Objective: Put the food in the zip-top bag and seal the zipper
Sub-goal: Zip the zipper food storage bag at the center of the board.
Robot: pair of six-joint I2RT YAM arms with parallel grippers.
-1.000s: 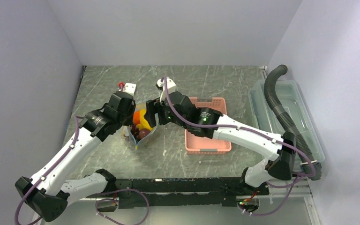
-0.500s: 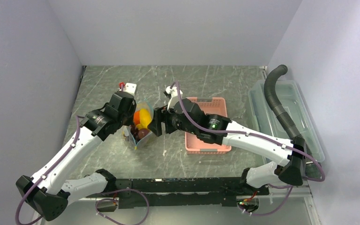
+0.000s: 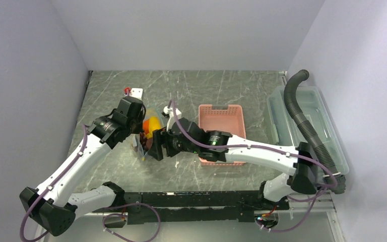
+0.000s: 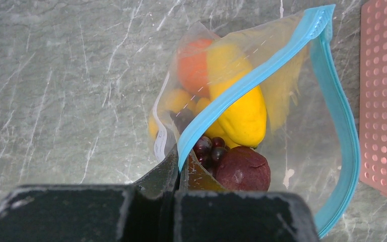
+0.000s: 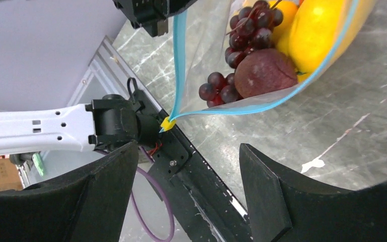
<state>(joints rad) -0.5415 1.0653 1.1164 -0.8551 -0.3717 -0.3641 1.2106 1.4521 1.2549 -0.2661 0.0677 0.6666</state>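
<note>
On the grey marbled tabletop [image 3: 221,91], left of the pink perforated plastic basket [image 3: 221,118], your clear floppy zip-top bag [image 4: 302,141] holds yellow fruits [image 4: 242,111], a round orange fruit [image 4: 194,65] and dark grapes [image 4: 206,148]. Teal-blue zipper strip [image 4: 252,80] gapes unsealed. Left gripper [image 4: 177,162] jaws clamp the strip; right gripper [image 5: 186,161] jaws spread wide, empty.

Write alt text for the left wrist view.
The left claw is shut on the teal zipper of a clear bag whose mouth gapes open. Inside: yellow fruit, an orange, grapes and a dark red fruit. A pink basket edges the right.
</note>
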